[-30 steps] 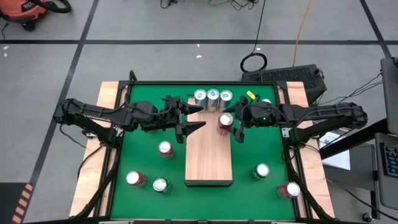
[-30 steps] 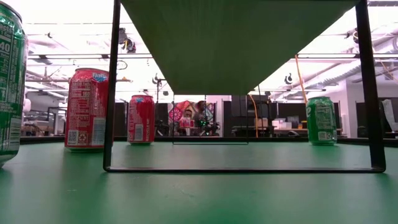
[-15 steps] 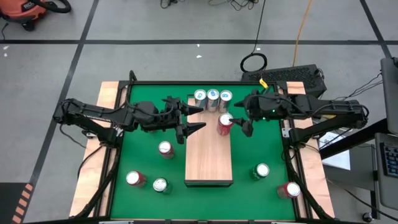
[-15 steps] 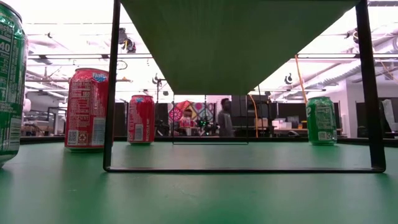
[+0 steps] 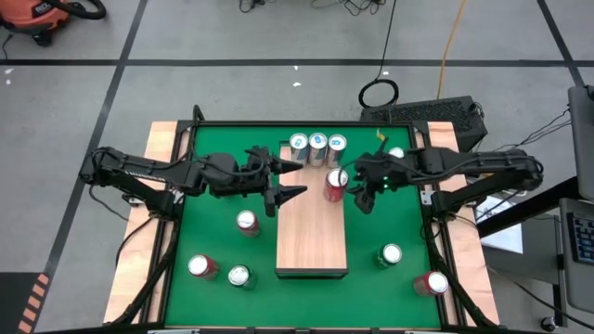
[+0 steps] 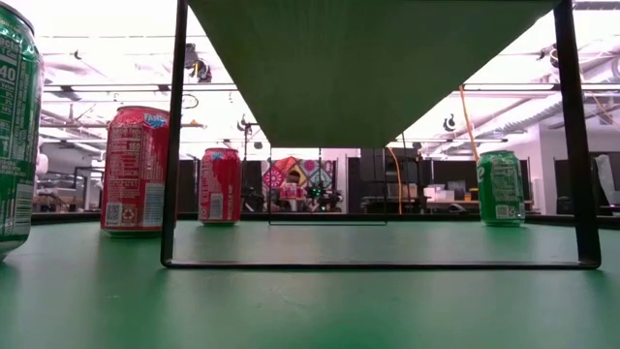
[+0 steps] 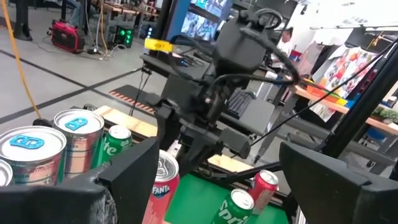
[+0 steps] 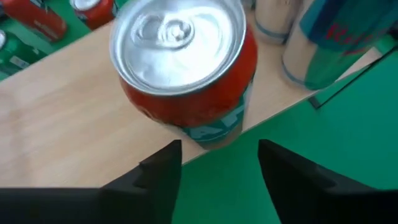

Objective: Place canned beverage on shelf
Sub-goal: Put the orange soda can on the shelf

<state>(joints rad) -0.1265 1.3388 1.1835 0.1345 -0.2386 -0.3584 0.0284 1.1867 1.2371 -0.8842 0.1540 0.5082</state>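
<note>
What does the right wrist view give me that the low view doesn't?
Only the right wrist view: the red can upright at the shelf's edge, the right gripper open just short of it.
Only the low view: the underside of the shelf.
Both: shelf, green table, a green can and red cans on the table.

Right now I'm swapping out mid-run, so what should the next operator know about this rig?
Right claw: just off the shelf's right edge beside the red can, fingers apart, holding nothing.
Left claw: open, empty, over the shelf's left edge.
Done: red can upright on the shelf by its right edge; three cans in a row at the far end.
Left: six cans on the green table: three right, three left.
</note>
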